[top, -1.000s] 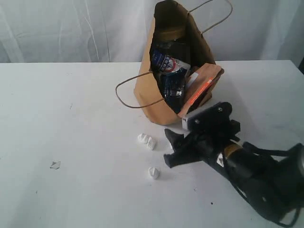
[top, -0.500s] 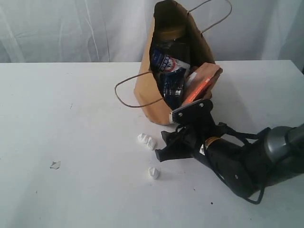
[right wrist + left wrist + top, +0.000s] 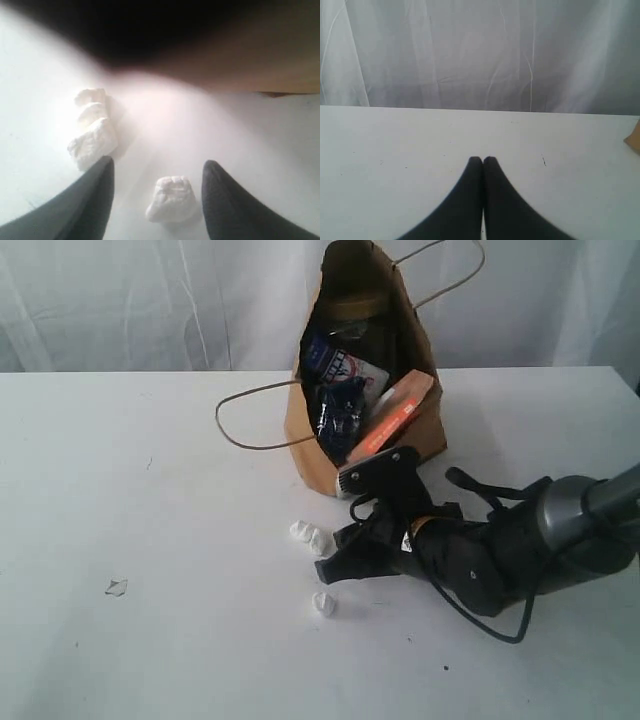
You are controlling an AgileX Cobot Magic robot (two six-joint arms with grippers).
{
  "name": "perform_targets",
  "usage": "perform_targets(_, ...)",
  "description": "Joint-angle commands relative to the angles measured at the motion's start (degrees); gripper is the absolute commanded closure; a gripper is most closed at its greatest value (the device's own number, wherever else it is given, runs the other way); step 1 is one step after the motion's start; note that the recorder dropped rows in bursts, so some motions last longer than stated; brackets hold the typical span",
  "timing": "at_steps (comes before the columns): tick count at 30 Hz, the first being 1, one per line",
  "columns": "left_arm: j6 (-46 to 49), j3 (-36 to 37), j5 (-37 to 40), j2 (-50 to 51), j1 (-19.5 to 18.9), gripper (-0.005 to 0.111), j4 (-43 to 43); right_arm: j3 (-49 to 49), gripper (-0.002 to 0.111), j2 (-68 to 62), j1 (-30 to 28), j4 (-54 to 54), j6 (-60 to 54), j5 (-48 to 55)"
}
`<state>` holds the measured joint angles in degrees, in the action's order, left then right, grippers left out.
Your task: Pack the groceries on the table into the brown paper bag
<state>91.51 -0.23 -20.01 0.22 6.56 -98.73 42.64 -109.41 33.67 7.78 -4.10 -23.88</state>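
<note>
The right gripper (image 3: 335, 557) lies low over the table (image 3: 150, 540) with its fingers (image 3: 95, 195) apart and nothing clamped. One small white crumb (image 3: 172, 197) sits loose between the two tips, with bare table showing on either side of it. A cluster of crumbs (image 3: 92, 127) lies just outside one fingertip. Ahead of the fingers stands the brown paper bag (image 3: 302, 435), near them but apart. A dark jar (image 3: 352, 310), a blue-white carton (image 3: 342, 365), a dark-blue noodle pack (image 3: 340, 412) and an orange-brown pouch (image 3: 390, 420) show in its open mouth. The left gripper (image 3: 482, 160) hovers over bare tabletop with its fingers pressed together and empty. No grocery is seen loose on the table, so packing looks all but finished; whether smaller items sit deeper in the bag cannot be told. The crumbs are not groceries, so the likely next move is lifting the right fingers clear.
</note>
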Motion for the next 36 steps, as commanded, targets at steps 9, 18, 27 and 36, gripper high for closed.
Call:
perform_targets(9, -0.16, 0.15, 0.24, -0.22, -0.16, 0.107, -1.22, 1.42, 0.108, 0.76, -0.08, 0.18, 0.22, 6.24)
perform_targets(18, -0.16, 0.15, 0.24, -0.22, -0.16, 0.107, -1.22, 1.42, 0.108, 15.28, -0.08, 0.18, -0.40, 19.43)
perform_targets(27, -0.16, 0.15, 0.24, -0.22, -0.16, 0.107, -1.22, 1.44, 0.108, 34.62, -0.08, 0.18, -0.81, 51.55)
perform_targets(36, -0.16, 0.15, 0.24, -0.22, -0.16, 0.107, -1.22, 10.54, 0.108, 50.71, -0.18, -2.05, -0.81, 57.35)
